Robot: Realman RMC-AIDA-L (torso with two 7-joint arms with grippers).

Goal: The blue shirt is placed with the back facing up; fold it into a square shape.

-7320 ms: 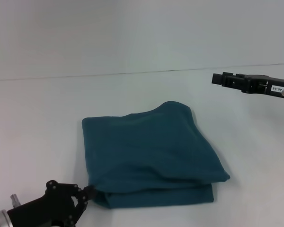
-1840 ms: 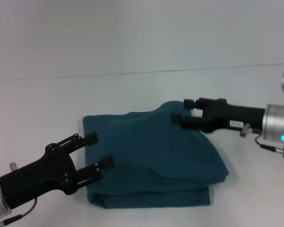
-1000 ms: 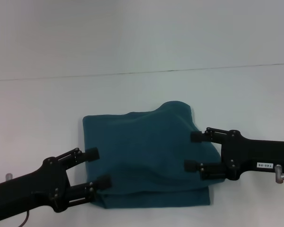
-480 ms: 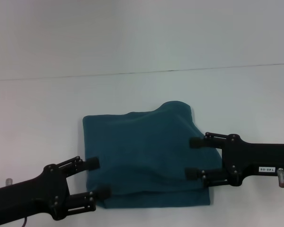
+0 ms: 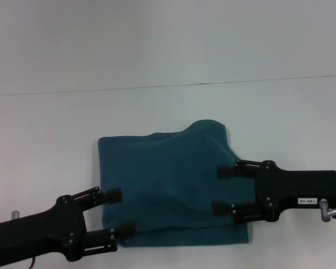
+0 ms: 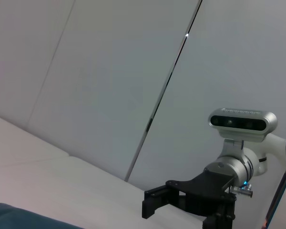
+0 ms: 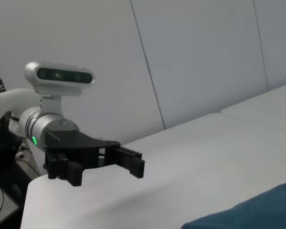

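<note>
The blue shirt (image 5: 171,179) lies folded in a rough rectangle mid-table, with its far right corner humped up. My left gripper (image 5: 120,213) is open at the shirt's near left corner, its fingertips overlapping the cloth edge. My right gripper (image 5: 222,190) is open over the shirt's right side, its fingers pointing left across the fabric. Neither one holds cloth. The left wrist view shows a strip of the shirt (image 6: 19,222) and the right gripper (image 6: 181,200) farther off. The right wrist view shows a shirt corner (image 7: 257,212) and the left gripper (image 7: 105,160) opposite.
The shirt rests on a white table (image 5: 56,129) whose far edge (image 5: 168,85) runs along a pale wall. Bare tabletop lies on all sides of the shirt.
Over the last second the right gripper slid a little leftward onto the shirt. The left gripper stayed at the near left corner. Both stayed open and the shirt kept its shape.
</note>
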